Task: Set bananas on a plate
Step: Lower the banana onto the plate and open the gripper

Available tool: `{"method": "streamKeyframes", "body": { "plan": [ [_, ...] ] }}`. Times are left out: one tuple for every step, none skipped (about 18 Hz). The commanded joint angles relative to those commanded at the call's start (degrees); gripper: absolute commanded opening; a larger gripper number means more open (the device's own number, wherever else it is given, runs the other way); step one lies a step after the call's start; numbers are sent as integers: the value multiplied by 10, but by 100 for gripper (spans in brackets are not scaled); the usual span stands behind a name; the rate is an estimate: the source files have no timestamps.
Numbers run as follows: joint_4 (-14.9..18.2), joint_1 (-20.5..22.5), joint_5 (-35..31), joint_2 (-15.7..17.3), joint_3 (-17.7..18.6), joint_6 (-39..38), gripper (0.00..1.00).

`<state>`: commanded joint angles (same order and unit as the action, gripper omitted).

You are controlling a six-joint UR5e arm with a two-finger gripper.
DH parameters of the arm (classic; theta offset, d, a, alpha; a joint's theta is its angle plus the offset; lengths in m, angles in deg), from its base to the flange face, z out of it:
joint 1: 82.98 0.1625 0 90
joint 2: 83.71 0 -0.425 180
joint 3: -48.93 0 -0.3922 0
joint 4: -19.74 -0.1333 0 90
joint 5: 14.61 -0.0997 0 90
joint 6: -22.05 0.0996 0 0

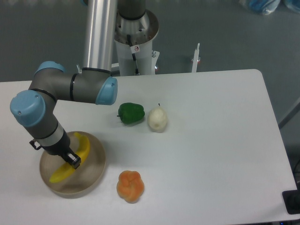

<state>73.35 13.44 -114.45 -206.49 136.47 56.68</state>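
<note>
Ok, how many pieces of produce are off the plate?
3: the green pepper mid-table, the pear just to its right in the picture, and the orange pumpkin near the front edge, beside the plate. None appears hidden.
</note>
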Motion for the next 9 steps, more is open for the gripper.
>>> {"method": "streamKeyframes", "body": {
  "plan": [
    [2,0,-1,-3,0,0,28],
    [1,0,-2,-7,0,0,28],
    [0,0,-8,-11,-2,0,28],
    [1,0,-12,-16,-4,0,28],
    [0,0,-12,-18,-4,1,28],
    [0,-1,-12,-18,-4,1,28],
    [-1,-4,-12,-18,-7,1,28],
    [-1,-4,-12,-18,-8,1,28],
    [-1,-4,-12,-18,-9,1,28]
  ]
}}
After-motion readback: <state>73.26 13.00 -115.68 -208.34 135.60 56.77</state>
